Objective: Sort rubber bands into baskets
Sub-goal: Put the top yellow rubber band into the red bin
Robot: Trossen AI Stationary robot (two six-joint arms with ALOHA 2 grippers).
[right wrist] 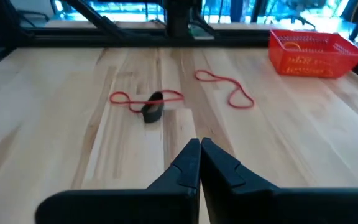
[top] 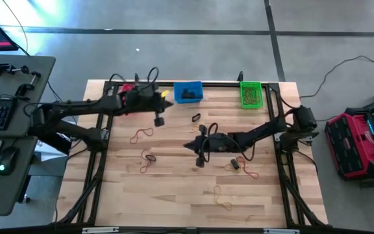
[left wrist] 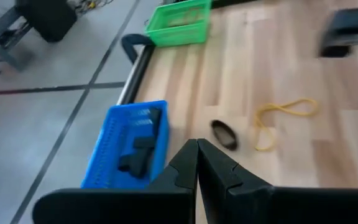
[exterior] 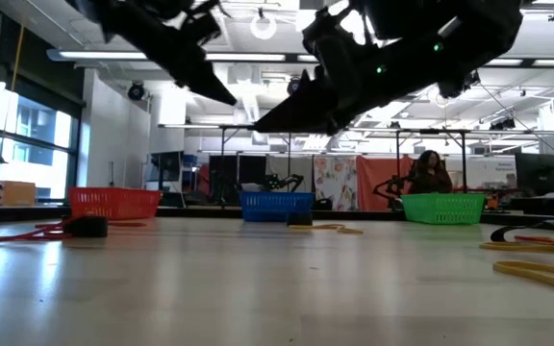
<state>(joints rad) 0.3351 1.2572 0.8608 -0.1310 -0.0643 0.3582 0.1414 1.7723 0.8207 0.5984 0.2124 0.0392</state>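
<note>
Centrally, bare table (top: 180, 195) between bands

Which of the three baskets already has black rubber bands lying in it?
The blue basket, the middle one in the row; dark bands lie inside. No black bands show in the green basket or the red basket.

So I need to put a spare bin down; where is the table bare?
Bare: the near-left corner of the table. Crowded: the middle, with the right hand, red-orange bands and the black band.
</note>
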